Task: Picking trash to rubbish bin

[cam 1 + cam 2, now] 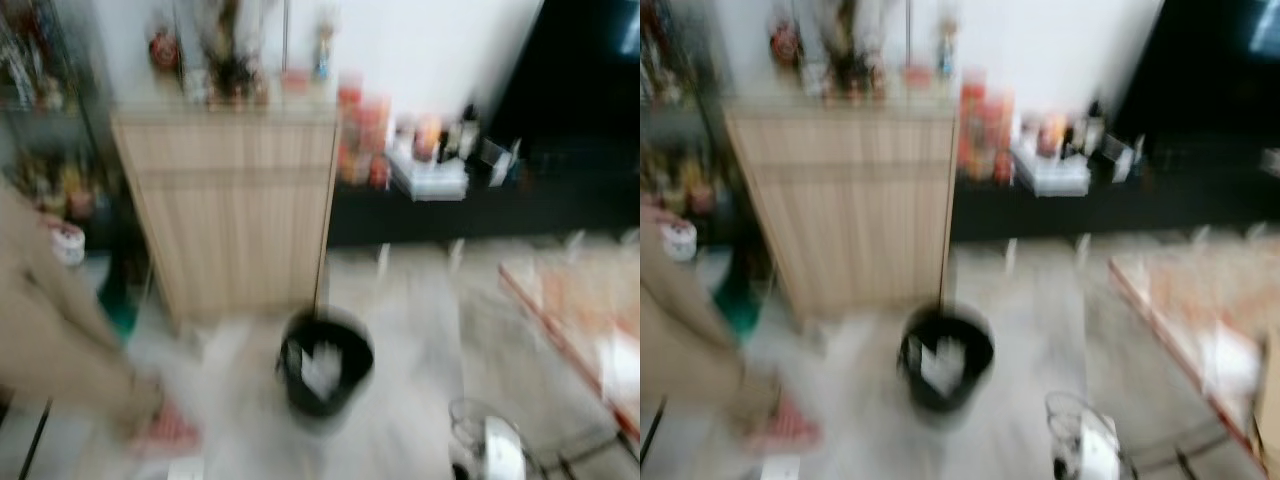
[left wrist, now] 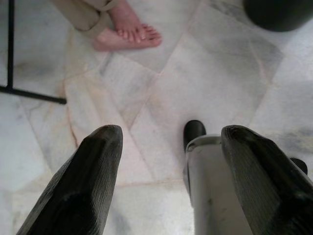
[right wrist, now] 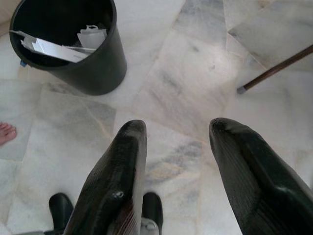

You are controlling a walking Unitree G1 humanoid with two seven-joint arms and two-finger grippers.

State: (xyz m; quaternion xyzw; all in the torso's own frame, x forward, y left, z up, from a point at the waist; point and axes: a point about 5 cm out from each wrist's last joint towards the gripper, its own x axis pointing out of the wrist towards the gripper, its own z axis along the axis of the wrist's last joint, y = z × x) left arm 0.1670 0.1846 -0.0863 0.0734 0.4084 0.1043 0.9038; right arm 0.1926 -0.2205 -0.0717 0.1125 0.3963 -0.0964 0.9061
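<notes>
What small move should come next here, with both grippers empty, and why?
Probably a pause to steady the blurred head view and look for trash. The black rubbish bin already holds white paper scraps, both the left gripper and right gripper hang open over bare marble floor, and a person's bare foot stands near the bin.

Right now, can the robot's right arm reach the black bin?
Probably yes. The right gripper hangs open above bare marble floor, and nothing stands between it and the black bin.
</notes>
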